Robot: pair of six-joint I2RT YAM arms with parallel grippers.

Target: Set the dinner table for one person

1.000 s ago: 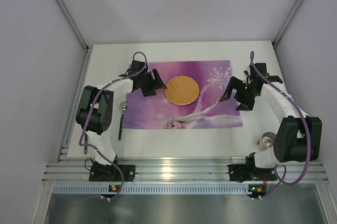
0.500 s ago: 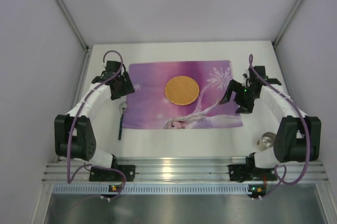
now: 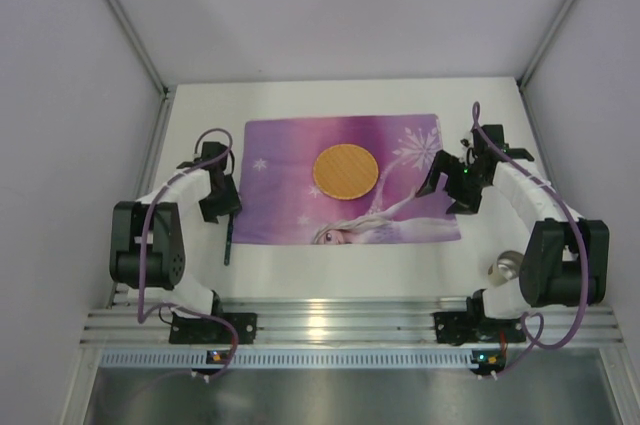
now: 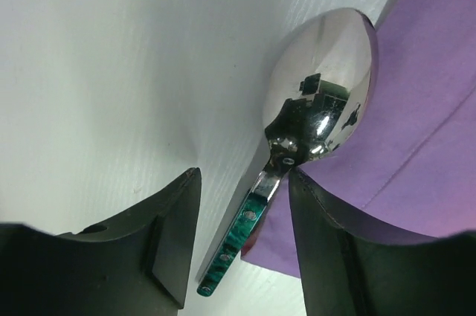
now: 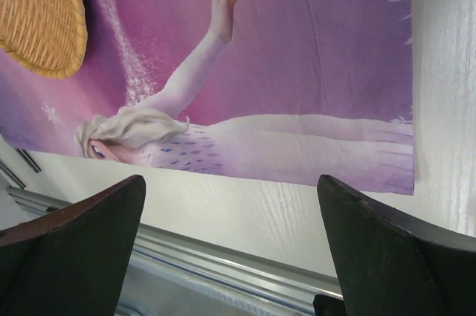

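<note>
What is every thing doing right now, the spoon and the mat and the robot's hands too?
spoon: lying flat on the table at the mat's left edge, not gripped.
mat: spread flat on the table.
woven coaster: lying flat on the mat.
left hand: open, fingers either side of the spoon's neck.
right hand: open and empty, above the mat's right end.

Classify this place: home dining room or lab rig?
Probably a lab robot cell, not a home: plain panel walls box in the white dinner table, an aluminium mounting rail runs along its near edge, and the dining things include a placemat, woven coaster, spoon and metal cup.
</note>
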